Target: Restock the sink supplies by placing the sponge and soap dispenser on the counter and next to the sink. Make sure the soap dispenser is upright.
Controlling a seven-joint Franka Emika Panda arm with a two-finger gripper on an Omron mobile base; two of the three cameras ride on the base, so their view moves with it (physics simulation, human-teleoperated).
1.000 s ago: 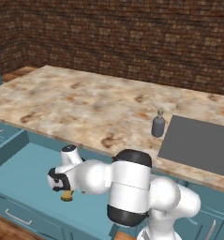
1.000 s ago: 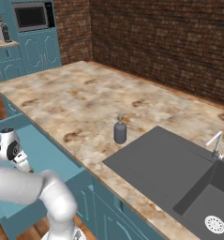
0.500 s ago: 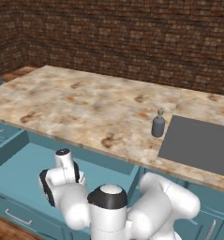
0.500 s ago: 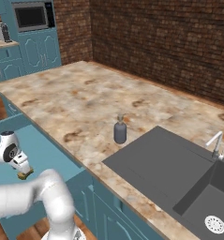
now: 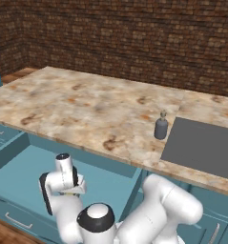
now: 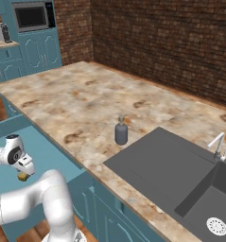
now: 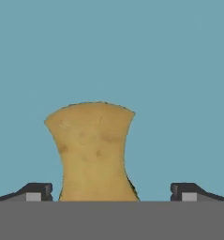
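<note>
The tan-yellow sponge [image 7: 95, 152] stands out against the teal floor of the open drawer [image 5: 25, 164], between my two fingertips. My gripper [image 7: 111, 192] is open, and both pads stand clear of the sponge's sides. From the right base view the sponge [image 6: 22, 177] peeks out just under the gripper [image 6: 23, 173], low over the drawer. The grey-blue soap dispenser [image 5: 160, 127] [image 6: 121, 132] stands upright on the marbled counter [image 5: 77, 105], a little way from the left edge of the dark grey sink [image 5: 206, 147] [image 6: 166, 165].
The drawer's teal walls [image 6: 43, 144] surround the hand below the counter's front edge. A faucet [image 6: 217, 145] rises at the sink's far side. Brick wall [image 5: 134, 38] backs the counter. Teal cabinets with a microwave [image 6: 31, 16] stand at the far left.
The arm's elbow and upper links have swung down toward the camera. The hand has stayed over the drawer with the sponge beneath it.
</note>
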